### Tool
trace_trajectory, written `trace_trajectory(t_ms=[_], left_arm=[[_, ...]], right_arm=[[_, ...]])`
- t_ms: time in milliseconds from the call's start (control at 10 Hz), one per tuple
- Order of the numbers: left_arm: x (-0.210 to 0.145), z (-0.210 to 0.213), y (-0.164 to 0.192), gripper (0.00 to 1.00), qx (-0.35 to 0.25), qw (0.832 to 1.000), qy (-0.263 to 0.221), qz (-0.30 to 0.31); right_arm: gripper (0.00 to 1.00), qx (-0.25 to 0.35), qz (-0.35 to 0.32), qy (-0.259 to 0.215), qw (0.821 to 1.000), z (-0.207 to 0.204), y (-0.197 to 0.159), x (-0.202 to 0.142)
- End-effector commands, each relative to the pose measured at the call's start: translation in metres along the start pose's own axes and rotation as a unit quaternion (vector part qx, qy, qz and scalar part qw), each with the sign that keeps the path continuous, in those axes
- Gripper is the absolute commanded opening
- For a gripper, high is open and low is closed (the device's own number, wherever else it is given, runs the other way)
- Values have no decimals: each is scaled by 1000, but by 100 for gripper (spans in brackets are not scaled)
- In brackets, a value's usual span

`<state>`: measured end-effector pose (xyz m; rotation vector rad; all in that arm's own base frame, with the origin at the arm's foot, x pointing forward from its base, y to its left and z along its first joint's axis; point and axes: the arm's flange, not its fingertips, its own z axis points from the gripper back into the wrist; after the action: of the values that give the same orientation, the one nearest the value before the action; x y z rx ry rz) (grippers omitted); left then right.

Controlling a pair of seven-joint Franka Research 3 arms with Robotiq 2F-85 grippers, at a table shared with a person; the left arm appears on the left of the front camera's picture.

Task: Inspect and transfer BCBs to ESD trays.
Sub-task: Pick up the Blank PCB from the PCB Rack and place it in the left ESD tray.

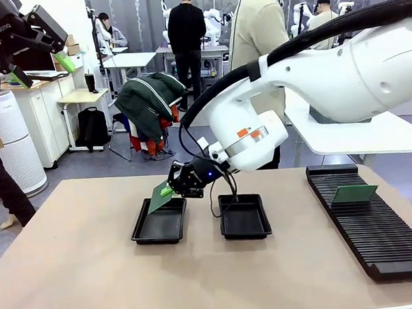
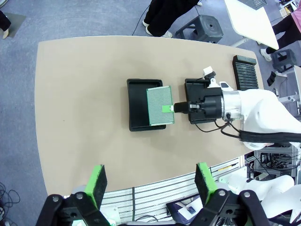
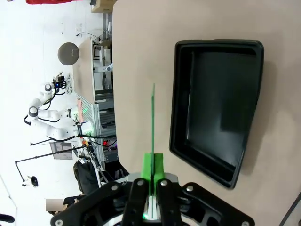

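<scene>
Right end effector, grasping a tilted PCB by one edge over an ESD tray, might knock its low corner on the rim.

The white right arm bears a black cable, orange marks and a black, green-padded gripper.

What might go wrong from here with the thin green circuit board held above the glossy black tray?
The right gripper pinches the thin green circuit board by one edge, so it might slip or swing. The board hangs tilted over the raised rim of the glossy black tray; its lower corner could catch there.
</scene>
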<state>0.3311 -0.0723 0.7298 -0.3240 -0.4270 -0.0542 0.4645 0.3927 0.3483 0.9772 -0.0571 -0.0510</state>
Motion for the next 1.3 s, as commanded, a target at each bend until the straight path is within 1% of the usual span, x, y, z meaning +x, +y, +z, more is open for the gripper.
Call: trace_trajectory(t_ms=[0,300,700,1200], left_arm=[[0,-1,2,100,0,1000,1,2],[0,-1,2,100,0,1000,1,2],[0,-1,2,100,0,1000,1,2],[0,-1,2,100,0,1000,1,2]], right_arm=[[3,8,9,-18,1000,-20,-10,0],[3,-3,8,-17,1000,-42,-21,2],[3,-25,-1,-32,999,-61,-31,4],[3,-36,-21,-24,999,-74,-41,12]])
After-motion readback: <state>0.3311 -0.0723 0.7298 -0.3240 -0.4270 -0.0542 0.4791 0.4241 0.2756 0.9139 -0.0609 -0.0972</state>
